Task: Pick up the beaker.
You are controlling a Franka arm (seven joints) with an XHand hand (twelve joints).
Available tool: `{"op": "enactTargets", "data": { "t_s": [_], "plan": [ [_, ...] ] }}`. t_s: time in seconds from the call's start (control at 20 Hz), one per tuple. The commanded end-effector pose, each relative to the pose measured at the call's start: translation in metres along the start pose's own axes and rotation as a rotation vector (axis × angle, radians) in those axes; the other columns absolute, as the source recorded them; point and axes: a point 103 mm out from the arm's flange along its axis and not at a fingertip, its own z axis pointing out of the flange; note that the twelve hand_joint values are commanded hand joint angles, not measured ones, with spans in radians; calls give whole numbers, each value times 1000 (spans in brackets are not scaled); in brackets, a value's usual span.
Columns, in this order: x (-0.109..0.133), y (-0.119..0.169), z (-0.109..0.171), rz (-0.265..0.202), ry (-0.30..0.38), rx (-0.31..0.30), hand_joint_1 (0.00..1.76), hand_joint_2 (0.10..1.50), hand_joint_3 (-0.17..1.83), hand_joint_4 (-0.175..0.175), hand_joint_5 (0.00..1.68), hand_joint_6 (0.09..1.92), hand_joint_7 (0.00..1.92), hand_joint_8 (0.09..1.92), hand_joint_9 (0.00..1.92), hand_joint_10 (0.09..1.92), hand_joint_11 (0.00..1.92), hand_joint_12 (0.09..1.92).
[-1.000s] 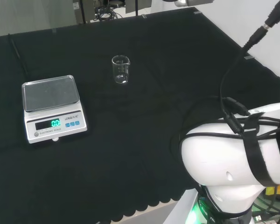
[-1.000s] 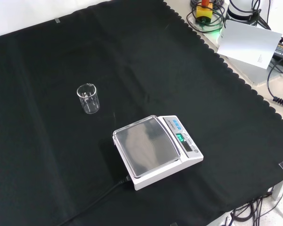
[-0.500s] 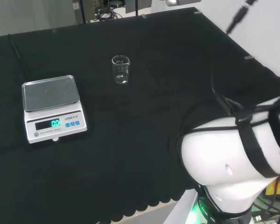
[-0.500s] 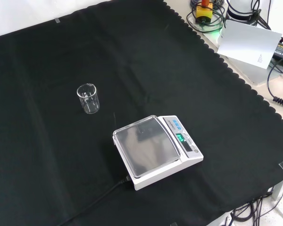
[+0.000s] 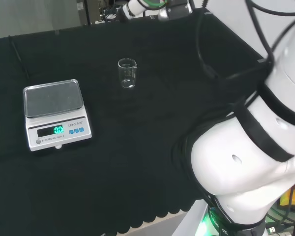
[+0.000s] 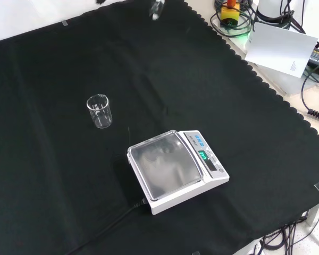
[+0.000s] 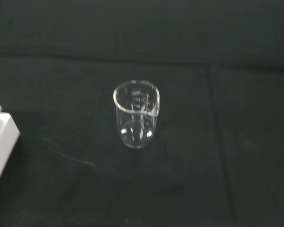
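A small clear glass beaker (image 5: 127,73) stands upright and alone on the black cloth (image 5: 137,137). It looks empty, with faint printed markings on its wall. In the head view it sits toward the far middle of the bench; in the front view it sits left of centre (image 6: 99,111).

A white scale (image 5: 55,114) with a grey pan and a lit green display stands on the cloth well apart from the beaker. It lies to the beaker's left and nearer in the head view, and to its lower right in the front view (image 6: 176,169). A black cord runs from the scale toward the bottom edge of the front view.

The arm's large white links (image 5: 250,162) take up the right of the head view, wrapped with black cables.

Whether the fingers are spread or pressed together cannot be told, but they are not pinching anything. Nothing touches the beaker.

In the wrist view the beaker (image 7: 136,113) stands near the centre, upright, with a corner of the scale (image 7: 1,142) at one edge.
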Motion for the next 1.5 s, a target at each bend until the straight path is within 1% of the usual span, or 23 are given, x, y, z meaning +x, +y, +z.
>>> {"op": "enactTargets", "data": {
  "t_s": [0.05, 0.3, 0.45, 0.65, 0.8, 0.95, 1.3, 1.5],
  "plan": [
    [2, 84, 40, -67, 14, 4, 432, 692, 187, 31, 3, 87, 0, 385, 128, 779, 0, 1398],
    [4, 112, 68, -90, 48, -26, 442, 702, 164, 38, 0, 87, 0, 205, 78, 777, 0, 1331],
    [4, 132, 86, -95, 65, -4, 446, 704, 158, 39, 0, 87, 0, 172, 63, 776, 0, 1312],
    [2, 156, 110, -103, 65, 28, 450, 705, 154, 39, 0, 87, 0, 166, 56, 775, 0, 1304],
    [-4, 169, 128, -95, 78, 63, 451, 705, 153, 39, 0, 87, 0, 164, 54, 775, 0, 1301],
    [-3, 175, 144, -96, 88, 92, 453, 706, 151, 39, 0, 87, 0, 162, 52, 775, 0, 1298],
    [5, 180, 172, -109, 95, 134, 455, 706, 149, 40, 0, 87, 0, 160, 50, 775, 0, 1294],
    [7, 180, 188, -109, 85, 162, 455, 707, 147, 40, 0, 87, 0, 160, 49, 776, 0, 1292]
  ]
}}
